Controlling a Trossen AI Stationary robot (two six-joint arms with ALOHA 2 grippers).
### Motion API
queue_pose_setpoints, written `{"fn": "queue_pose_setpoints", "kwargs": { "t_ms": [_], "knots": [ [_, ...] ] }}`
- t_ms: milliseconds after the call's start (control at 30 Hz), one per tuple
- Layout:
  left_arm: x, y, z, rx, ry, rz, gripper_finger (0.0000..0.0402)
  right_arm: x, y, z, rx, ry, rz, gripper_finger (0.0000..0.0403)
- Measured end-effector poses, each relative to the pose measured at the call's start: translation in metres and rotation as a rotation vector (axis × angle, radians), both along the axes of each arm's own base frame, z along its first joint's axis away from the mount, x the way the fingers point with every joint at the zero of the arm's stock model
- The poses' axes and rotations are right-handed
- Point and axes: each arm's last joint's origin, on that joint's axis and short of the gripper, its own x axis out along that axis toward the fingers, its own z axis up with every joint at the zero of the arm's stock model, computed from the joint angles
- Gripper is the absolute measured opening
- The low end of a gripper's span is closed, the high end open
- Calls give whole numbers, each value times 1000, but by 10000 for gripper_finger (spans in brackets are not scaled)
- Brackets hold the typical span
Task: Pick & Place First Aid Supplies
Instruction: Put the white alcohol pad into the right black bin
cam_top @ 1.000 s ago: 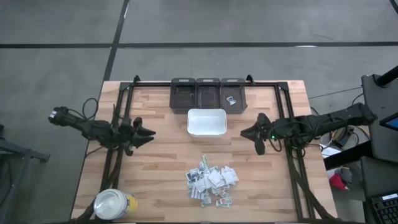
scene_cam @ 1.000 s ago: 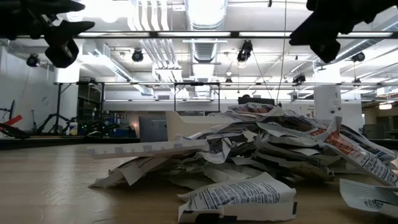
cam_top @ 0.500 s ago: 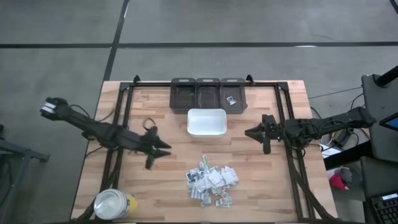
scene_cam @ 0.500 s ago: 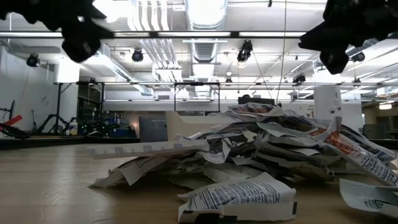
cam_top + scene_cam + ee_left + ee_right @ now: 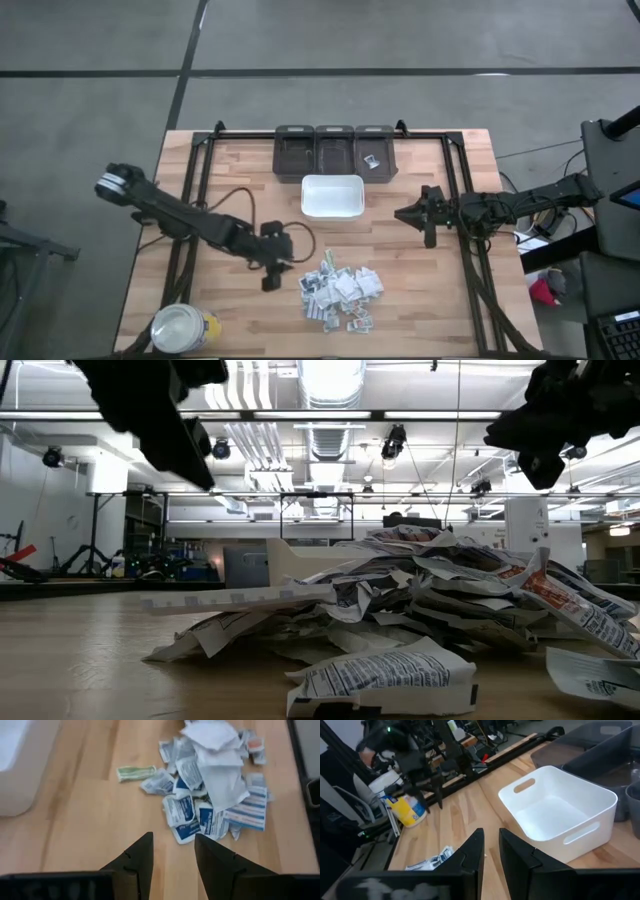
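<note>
Left pincer (image 5: 272,262): open with a small gap, holding nothing, up over the bench (image 5: 250,190).
Packets (image 5: 340,288): in a loose heap on the bench, just ahead of the left pincer, not touching it.
Tray (image 5: 332,197): white and empty, off to one side of the left pincer.
Right pincer (image 5: 412,213): nearly closed, holding nothing, waiting beside the tray.
Do it well: go down slowly, pick one packet at the near edge of the heap, and pinch only that one.

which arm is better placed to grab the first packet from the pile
The left. Its tool hangs open right beside the pile of packets, while the right tool waits farther off, past the white tray.
</note>
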Motion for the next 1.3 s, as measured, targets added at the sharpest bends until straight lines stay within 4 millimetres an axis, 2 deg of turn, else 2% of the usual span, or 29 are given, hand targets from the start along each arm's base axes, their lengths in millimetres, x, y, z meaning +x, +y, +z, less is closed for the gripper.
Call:
{"fn": "queue_pose_setpoints", "kwargs": {
  "t_ms": [333, 567, 1300],
  "knots": [
    [40, -17, -19, -29, 81, -45, 138, 0, 1, 0, 9, 1, 46, 57],
    [60, -25, -33, -30, 126, -48, 138, 0, 3, 0, 14, 6, 87, 57],
    [68, -17, -57, -85, 240, 112, 138, 0, 3, 0, 21, 9, 113, 57]
  ]
}}
